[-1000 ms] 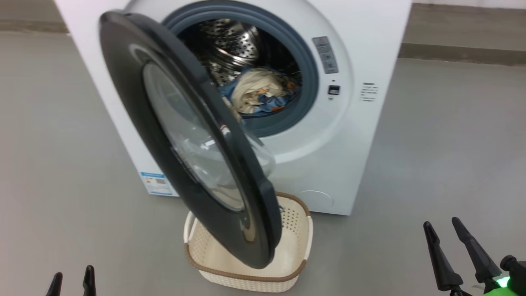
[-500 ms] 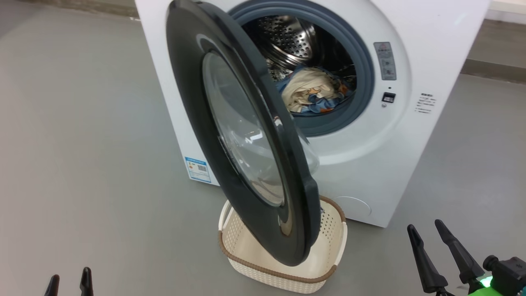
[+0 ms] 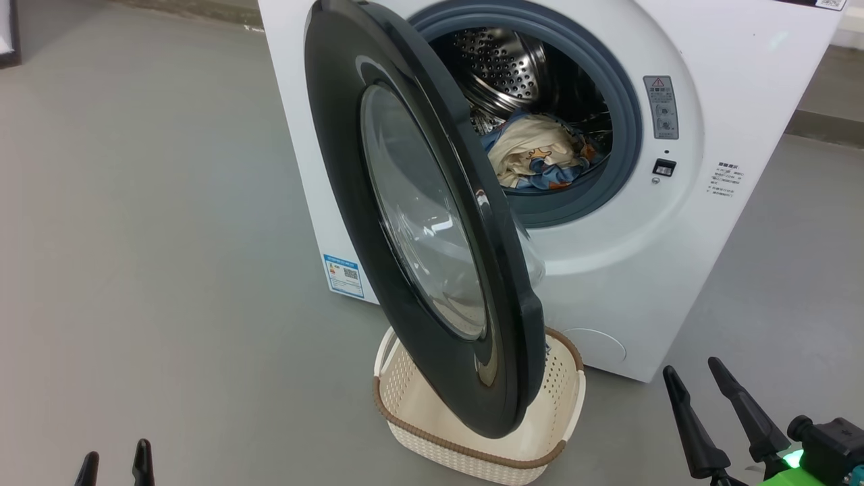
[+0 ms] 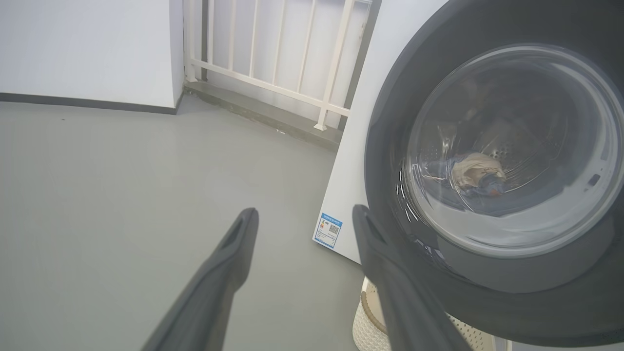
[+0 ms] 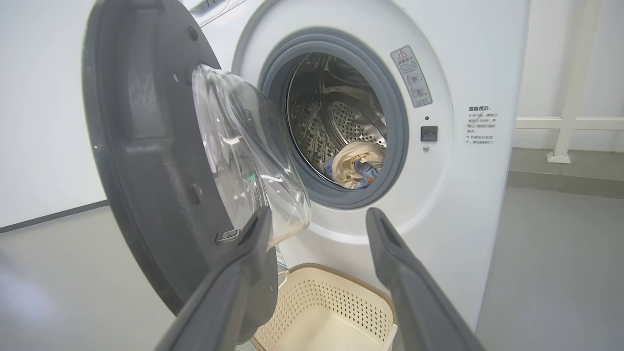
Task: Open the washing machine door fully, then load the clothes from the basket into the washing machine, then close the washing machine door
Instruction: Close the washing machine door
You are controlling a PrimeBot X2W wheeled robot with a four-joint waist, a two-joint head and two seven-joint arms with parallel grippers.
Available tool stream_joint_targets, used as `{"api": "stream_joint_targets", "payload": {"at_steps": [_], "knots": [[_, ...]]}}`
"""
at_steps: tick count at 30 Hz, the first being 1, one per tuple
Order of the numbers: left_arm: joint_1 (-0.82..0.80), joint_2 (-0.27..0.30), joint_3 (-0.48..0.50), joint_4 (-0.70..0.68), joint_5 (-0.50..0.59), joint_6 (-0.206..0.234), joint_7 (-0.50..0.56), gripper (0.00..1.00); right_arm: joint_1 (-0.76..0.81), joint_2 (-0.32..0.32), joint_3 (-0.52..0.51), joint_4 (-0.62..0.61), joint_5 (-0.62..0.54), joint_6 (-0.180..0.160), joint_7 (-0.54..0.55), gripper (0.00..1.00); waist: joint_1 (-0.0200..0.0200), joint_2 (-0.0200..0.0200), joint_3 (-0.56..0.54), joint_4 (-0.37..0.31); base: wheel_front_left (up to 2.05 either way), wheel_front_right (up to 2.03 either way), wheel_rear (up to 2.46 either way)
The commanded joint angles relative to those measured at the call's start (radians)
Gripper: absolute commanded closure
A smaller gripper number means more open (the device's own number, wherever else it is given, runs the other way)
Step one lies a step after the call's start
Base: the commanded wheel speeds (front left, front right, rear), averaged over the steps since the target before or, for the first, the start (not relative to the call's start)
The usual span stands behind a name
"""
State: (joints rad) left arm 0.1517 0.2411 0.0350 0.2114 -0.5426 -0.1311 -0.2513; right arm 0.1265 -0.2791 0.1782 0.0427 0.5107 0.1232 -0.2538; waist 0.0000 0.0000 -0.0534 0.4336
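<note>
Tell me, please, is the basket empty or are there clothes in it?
Empty, as far as visible: the basket shows a bare cream floor, though the door hides part. The clothes lie in the drum.

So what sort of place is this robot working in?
Probably a bare laundry corner or test room: a big white front-loading washing machine stands on a plain grey floor, a small cream perforated plastic basket sits in front of it, and a white barred railing runs behind.

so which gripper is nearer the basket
Right. The right gripper is just to the right of the basket, jaws open; the left gripper is much farther off, to its left.
</note>
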Motion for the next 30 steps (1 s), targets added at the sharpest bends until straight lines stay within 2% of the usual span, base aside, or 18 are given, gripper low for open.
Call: {"api": "stream_joint_targets", "payload": {"at_steps": [1, 2, 3, 4, 5, 11, 17, 24, 30], "knots": [[-0.016, 0.016, 0.036, -0.029, 0.009, 0.0, -0.01, 0.0, -0.035, -0.022, 0.018, -0.02, 0.02, 0.008, -0.008, 0.0, 0.0, 0.0, -0.001, 0.001, 0.0, 0.0, 0.0], [-0.016, 0.016, 0.035, -0.03, 0.009, 0.0, -0.01, 0.0, -0.036, -0.02, 0.02, -0.02, 0.021, 0.008, -0.008, 0.19, 0.0, 0.0, -0.002, 0.002, 0.0, 0.0, 0.0], [-0.015, 0.015, 0.035, -0.03, 0.008, 0.0, -0.01, 0.0, -0.038, -0.017, 0.021, -0.02, 0.023, 0.008, -0.008, 0.51, 0.0, 0.0, -0.002, 0.002, 0.0, 0.0, 0.0], [-0.014, 0.014, 0.033, -0.031, 0.008, 0.0, -0.01, 0.0, -0.041, -0.014, 0.022, -0.024, 0.028, 0.008, -0.008, 0.63, 0.0, 0.0, -0.002, 0.003, 0.0, 0.0, 0.0], [-0.014, 0.013, 0.032, -0.031, 0.008, 0.0, -0.01, 0.0, -0.045, -0.012, 0.024, -0.029, 0.032, 0.008, -0.008, 1.0, 0.0, 0.0, -0.003, 0.004, 0.0, 0.0, 0.0], [-0.013, 0.004, 0.031, -0.037, 0.008, 0.0, -0.01, 0.0, -0.088, 0.0, 0.03, -0.097, 0.043, 0.008, -0.008, 1.0, 0.0, 0.0, -0.006, 0.004, 0.0, 0.0, 0.0], [-0.019, -0.004, 0.027, -0.042, 0.011, 0.0, -0.01, 0.0, -0.151, 0.015, 0.072, -0.226, 0.037, 0.008, -0.008, 1.0, 0.0, 0.0, -0.011, 0.004, 0.0, 0.0, 0.0], [-0.028, -0.005, 0.019, -0.043, 0.013, 0.0, -0.01, 0.0, -0.192, 0.026, 0.212, -0.338, 0.032, 0.008, -0.008, 1.0, 0.0, 0.0, -0.016, 0.009, 0.0, 0.0, 0.0], [-0.033, -0.009, 0.013, -0.043, 0.013, 0.0, -0.01, 0.0, -0.212, 0.037, 0.392, -0.308, 0.041, 0.008, -0.008, 1.0, 0.0, 0.0, -0.014, 0.011, 0.0, 0.0, 0.0]]}}
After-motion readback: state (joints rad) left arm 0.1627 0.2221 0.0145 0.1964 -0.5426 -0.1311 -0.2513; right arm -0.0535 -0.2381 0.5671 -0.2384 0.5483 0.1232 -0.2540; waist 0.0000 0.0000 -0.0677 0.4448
